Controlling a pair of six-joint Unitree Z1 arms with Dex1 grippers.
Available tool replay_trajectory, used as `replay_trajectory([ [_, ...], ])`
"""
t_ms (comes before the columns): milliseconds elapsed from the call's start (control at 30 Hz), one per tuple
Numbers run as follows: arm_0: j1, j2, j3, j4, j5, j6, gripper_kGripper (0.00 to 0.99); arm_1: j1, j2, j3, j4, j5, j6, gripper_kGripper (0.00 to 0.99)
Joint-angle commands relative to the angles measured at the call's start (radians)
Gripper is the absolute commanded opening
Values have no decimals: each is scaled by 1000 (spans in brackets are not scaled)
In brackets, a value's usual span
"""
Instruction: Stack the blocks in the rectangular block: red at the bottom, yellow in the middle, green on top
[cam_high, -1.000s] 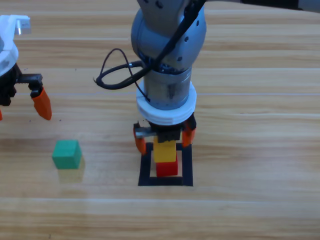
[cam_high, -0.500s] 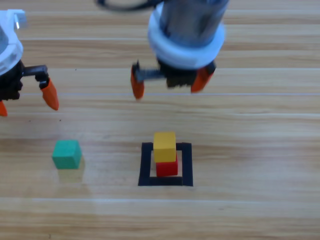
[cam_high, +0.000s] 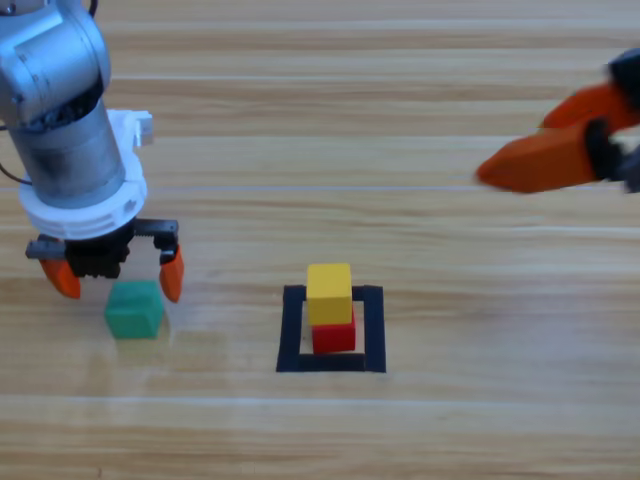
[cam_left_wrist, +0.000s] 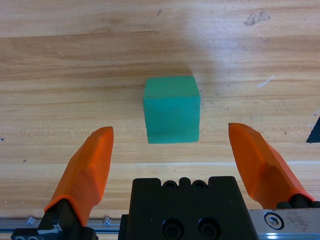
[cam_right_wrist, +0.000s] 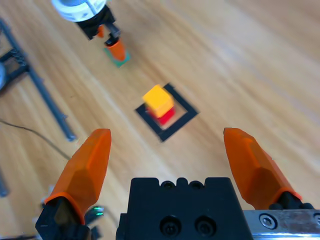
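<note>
Since a moment ago the left gripper (cam_high: 112, 278) has moved over the green cube (cam_high: 134, 308), jaws spread and empty, cube just ahead between them; an off-centre descent could knock it aside.

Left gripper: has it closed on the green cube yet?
No. In the left wrist view the left gripper has both jaws spread wide, with bare wood between each jaw and the green cube.
</note>
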Motion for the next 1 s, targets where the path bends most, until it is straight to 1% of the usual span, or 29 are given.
replay_trajectory([
  [33, -17, 43, 17, -17, -8, 25, 976, -53, -26, 25, 22, -42, -136, 990],
  [133, -17, 68, 25, -36, -3, 24, 974, -53, 28, -39, 115, -31, -146, 990],
  [367, -16, 118, 62, -106, 0, 6, 959, -53, 100, -62, 161, 56, -215, 990],
  [433, -16, 121, 62, -115, -2, -1, 959, -53, 123, -82, 195, 96, -226, 990],
  [467, -16, 123, 60, -117, -3, -2, 959, -53, 129, -88, 204, 102, -226, 990],
  [567, -16, 118, 62, -117, -3, -16, 959, -53, 129, -85, 206, 130, -237, 990],
  [633, -16, 115, 65, -120, -5, -27, 959, -53, 129, -85, 207, 165, -248, 990],
  [700, -16, 114, 69, -125, -6, -33, 922, -53, 129, -85, 212, 176, -252, 990],
  [800, -14, 106, 74, -123, -11, -37, 808, -53, 127, -85, 215, 176, -252, 990],
  [867, -8, 91, 91, -123, -12, -37, 709, -53, 123, -82, 217, 176, -252, 990],
  [900, -6, 80, 97, -123, -12, -37, 649, -53, 123, -82, 217, 176, -252, 990],
  [933, -2, 68, 103, -122, -12, -36, 558, -53, 123, -82, 217, 176, -252, 990],
  [1000, 4, 55, 106, -117, -12, -33, 423, -53, 123, -81, 217, 176, -252, 990],
])
